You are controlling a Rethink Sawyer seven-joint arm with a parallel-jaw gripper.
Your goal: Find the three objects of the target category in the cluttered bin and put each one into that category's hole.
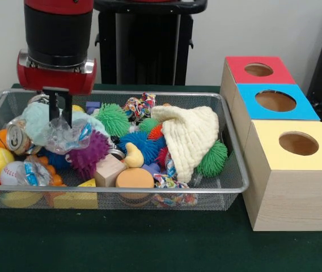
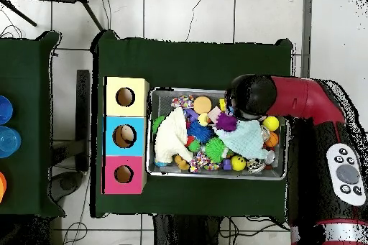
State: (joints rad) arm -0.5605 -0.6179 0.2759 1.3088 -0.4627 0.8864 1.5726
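The bin [image 1: 232,184] sits on the tabletop [image 1: 149,243], with three boxes [image 1: 291,175] in a row just beside it. The gripper [image 1: 58,113] hangs over the clutter at the bin's end farthest from the boxes.

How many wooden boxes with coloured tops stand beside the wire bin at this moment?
3, in a row along one short end of the bin: the yellow-topped box nearest the front camera, the blue-topped box in the middle, the red-topped box farthest. None appears hidden.
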